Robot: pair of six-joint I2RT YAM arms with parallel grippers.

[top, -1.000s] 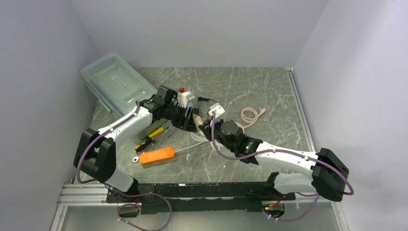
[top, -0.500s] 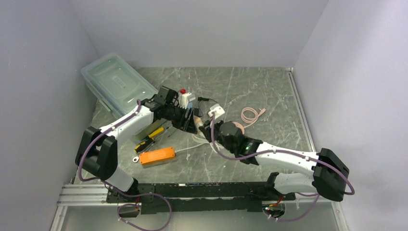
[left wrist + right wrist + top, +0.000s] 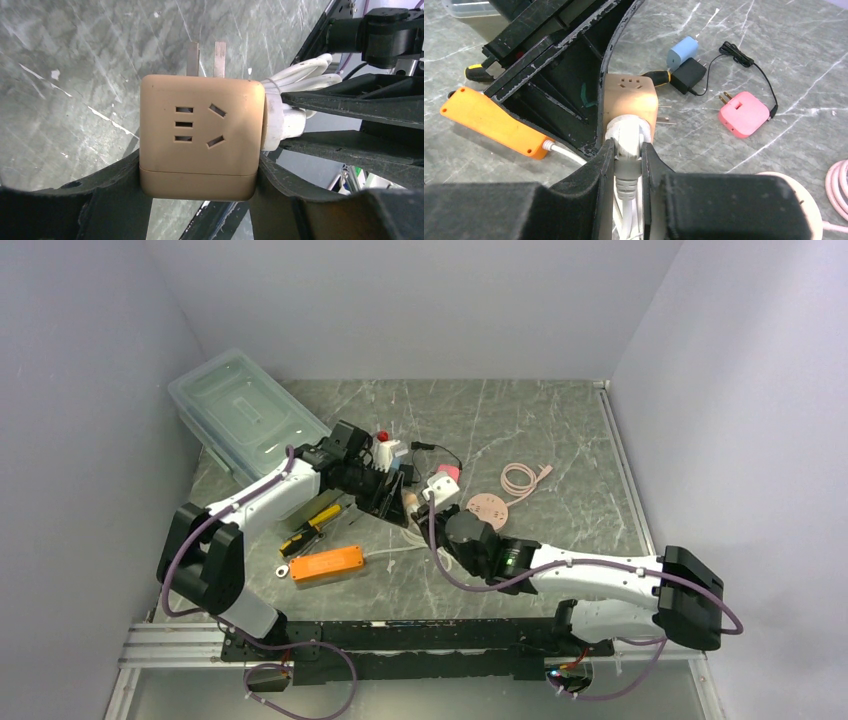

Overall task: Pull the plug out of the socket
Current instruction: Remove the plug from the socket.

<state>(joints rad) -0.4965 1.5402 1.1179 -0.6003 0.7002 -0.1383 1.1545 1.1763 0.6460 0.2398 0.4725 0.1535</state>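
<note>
Clamping the white plug (image 3: 626, 131) between its fingers, the right end effector (image 3: 626, 150) holds it seated in one face of the tan socket (image 3: 630, 97). The left end effector (image 3: 200, 167) pinches the socket from both sides over the bench (image 3: 774, 40). The left arm's black fingers crowd the socket's left side. Just beyond lie a blue charger (image 3: 684, 50), a black adapter (image 3: 688, 76) with a thin cord, and a pink adapter (image 3: 744, 114). An orange power strip (image 3: 494, 122) lies to the left. Both wrist views show the socket's two prongs (image 3: 205, 52) and its empty outlet face. The overhead view takes in the clear plastic box (image 3: 245, 415) and coiled pink cable (image 3: 522, 478). Since a second ago the right arm has swung lower and leftward, uncovering a pink disc (image 3: 487, 510).
</note>
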